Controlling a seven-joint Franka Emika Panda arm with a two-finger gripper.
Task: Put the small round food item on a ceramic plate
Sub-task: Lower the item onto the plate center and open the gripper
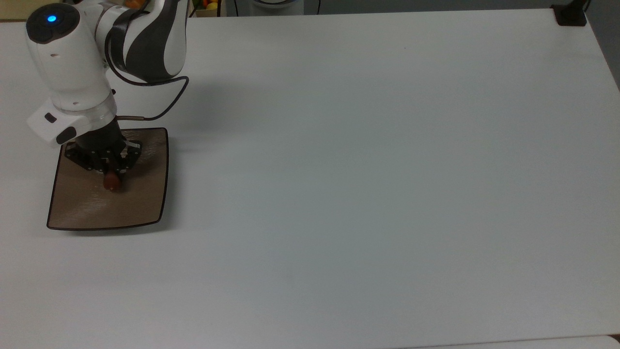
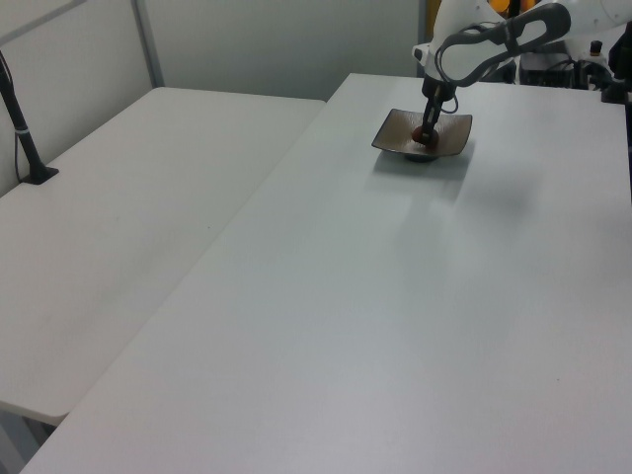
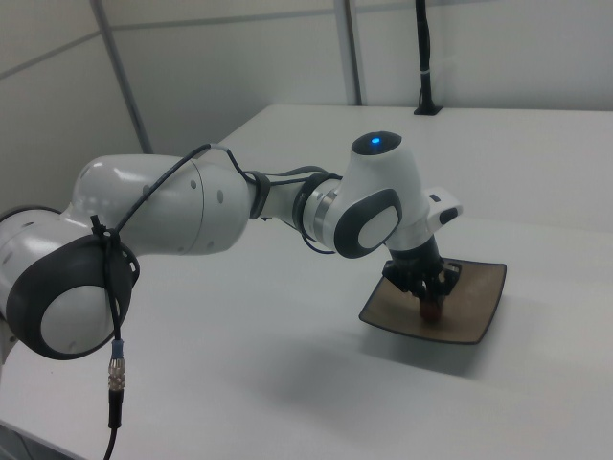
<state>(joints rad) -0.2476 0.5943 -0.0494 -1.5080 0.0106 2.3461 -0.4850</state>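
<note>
Over the square tan-brown glossy plate [image 1: 140, 203] on the white table [image 1: 368, 169], the black two-finger gripper [image 1: 110, 173] points down, jaws narrowed on the small dark reddish-brown rounded food lump [image 1: 112, 182], low above the plate's middle.

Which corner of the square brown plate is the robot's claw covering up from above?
In the top view, the gripper hides the upper-left corner of the square tan-brown glossy plate; the other three corners show their dark rim.

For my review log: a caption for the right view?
Robot arm lowers a small brown food lump, pinched in its fingers, onto a square brown plate.
</note>
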